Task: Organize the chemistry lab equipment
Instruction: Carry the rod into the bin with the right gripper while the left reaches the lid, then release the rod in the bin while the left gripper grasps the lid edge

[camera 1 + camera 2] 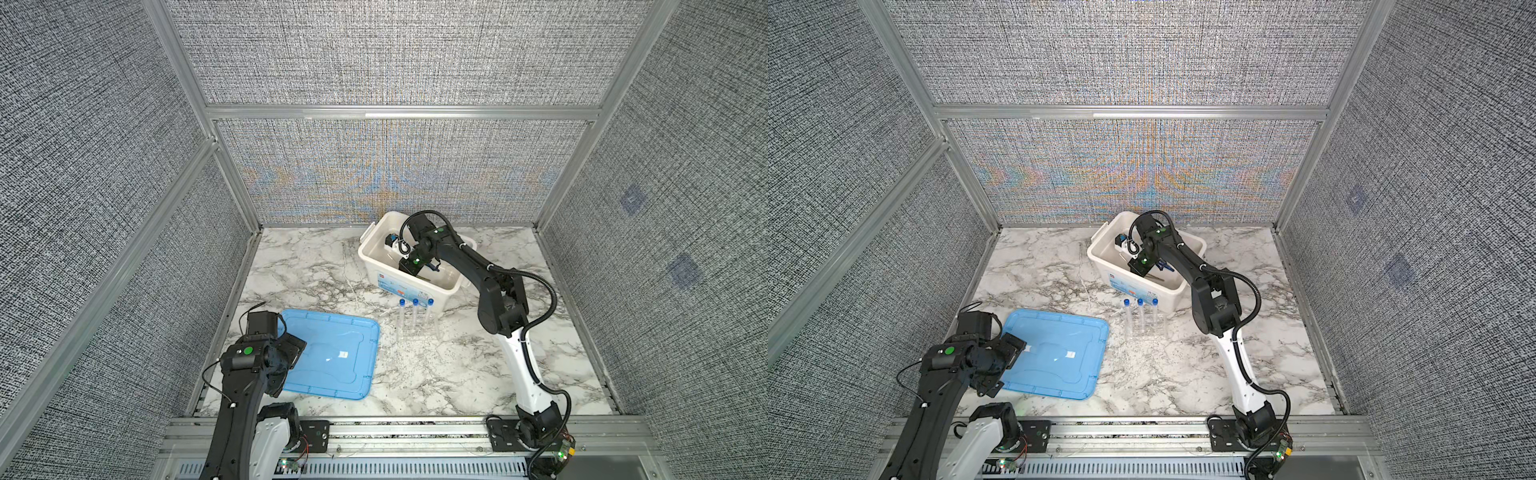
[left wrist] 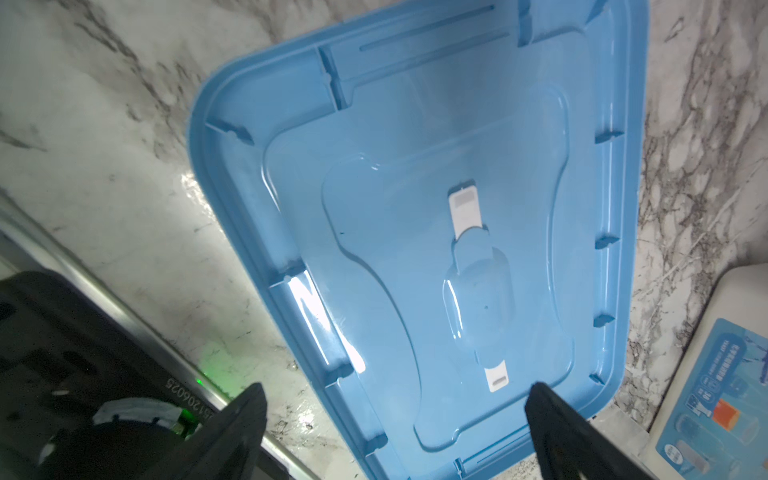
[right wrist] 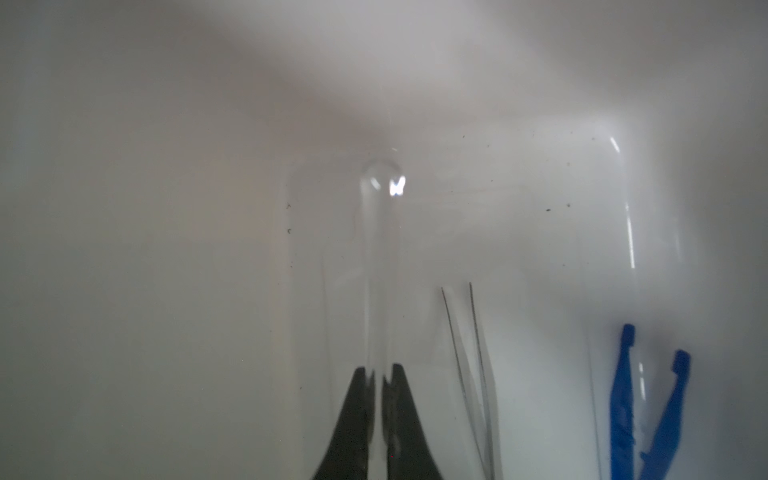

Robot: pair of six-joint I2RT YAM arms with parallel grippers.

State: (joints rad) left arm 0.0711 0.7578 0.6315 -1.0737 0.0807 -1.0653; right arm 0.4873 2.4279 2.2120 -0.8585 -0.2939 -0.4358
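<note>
**Right gripper closed on a slim stick inside the tub**

Top views: nearest the lens, the left gripper (image 1: 291, 361) hangs with its jaws wide apart and empty over the near-left edge of the blue lid (image 1: 340, 357). The lid lies flat on the table (image 1: 436, 374). Three capped tubes (image 1: 415, 316) stand upright in a clear rack (image 1: 417, 334) just in front of the white tub (image 1: 365, 245). The right gripper (image 1: 419, 268) reaches down into the tub.

Left wrist view: the spread fingers frame only the lid.

Right wrist view: the fingers are almost together, pinching a clear stick (image 3: 380, 249) near one end, with its rounded tip pointing away. Whether the stick rests on the tub floor cannot be told. Silver tweezers (image 3: 473, 353) and blue tweezers (image 3: 648, 407) lie beside it in the tub.

Handling: the stick is probably light, stiff, smooth and brittle. Held by the end it may pivot or slip, so a gentle hold nearer the middle would steady it.
</note>
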